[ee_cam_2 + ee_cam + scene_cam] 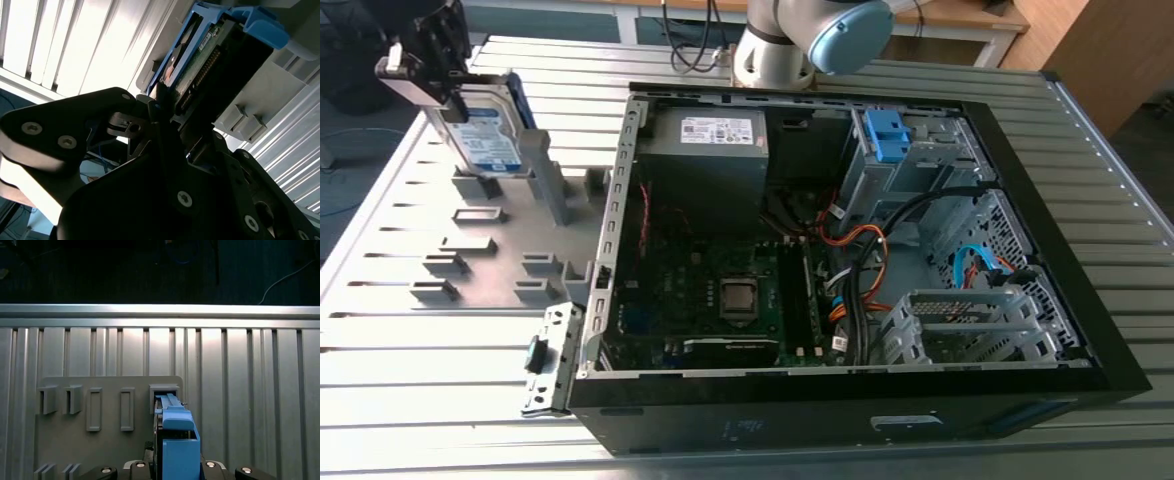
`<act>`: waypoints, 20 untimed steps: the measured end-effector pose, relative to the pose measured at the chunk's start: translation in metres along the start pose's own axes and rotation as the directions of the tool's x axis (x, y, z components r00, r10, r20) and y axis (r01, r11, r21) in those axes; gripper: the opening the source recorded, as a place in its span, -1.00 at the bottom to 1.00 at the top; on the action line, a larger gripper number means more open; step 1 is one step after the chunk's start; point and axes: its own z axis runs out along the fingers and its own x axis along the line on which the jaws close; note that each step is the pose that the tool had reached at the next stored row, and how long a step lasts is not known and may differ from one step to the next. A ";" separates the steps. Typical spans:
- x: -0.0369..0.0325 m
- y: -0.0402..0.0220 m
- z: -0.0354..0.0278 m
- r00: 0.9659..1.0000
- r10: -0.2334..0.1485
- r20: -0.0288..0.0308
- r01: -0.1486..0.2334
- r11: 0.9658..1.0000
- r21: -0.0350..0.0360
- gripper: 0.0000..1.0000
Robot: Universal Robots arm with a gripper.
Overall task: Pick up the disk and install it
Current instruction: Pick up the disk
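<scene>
The disk [483, 130], a silver drive with a white-and-blue label in a blue carrier, stands upright over the grey fixture plate [480, 250] at the exterior view's far left. My gripper [443, 90] is shut on its upper end. In the second wrist view the dark fingers [161, 112] clamp the edge of the disk [210, 55]. The first wrist view looks along the blue carrier [177, 440] toward a slot [164, 390] in the plate. I cannot tell whether the disk's lower end is clear of that slot.
The open black computer case [854, 405] lies on the ribbed metal table, to the exterior view's right of the plate. Inside are a grey power supply [707, 140], a blue latch [887, 135], a metal drive cage [961, 320] and loose cables. The arm's base [781, 45] stands behind the case.
</scene>
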 end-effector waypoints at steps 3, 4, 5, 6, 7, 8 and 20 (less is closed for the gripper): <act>-0.0001 0.0001 -0.0019 1.000 0.000 0.000 0.000 1.000 0.000 -0.27; -0.0001 0.0001 -0.0025 1.000 0.000 0.000 0.000 1.000 0.000 -0.27; -0.0001 0.0001 -0.0030 1.000 0.000 0.000 0.000 1.000 0.000 -0.27; -0.0001 0.0001 -0.0033 1.000 0.000 0.000 0.000 1.000 0.000 -0.27; -0.0001 0.0002 -0.0038 1.000 0.000 0.000 0.000 1.000 0.000 -0.27; -0.0001 0.0002 -0.0043 1.000 0.000 0.000 0.000 1.000 0.000 -0.27; -0.0003 0.0004 -0.0099 1.000 0.000 0.000 0.000 1.000 0.000 -0.27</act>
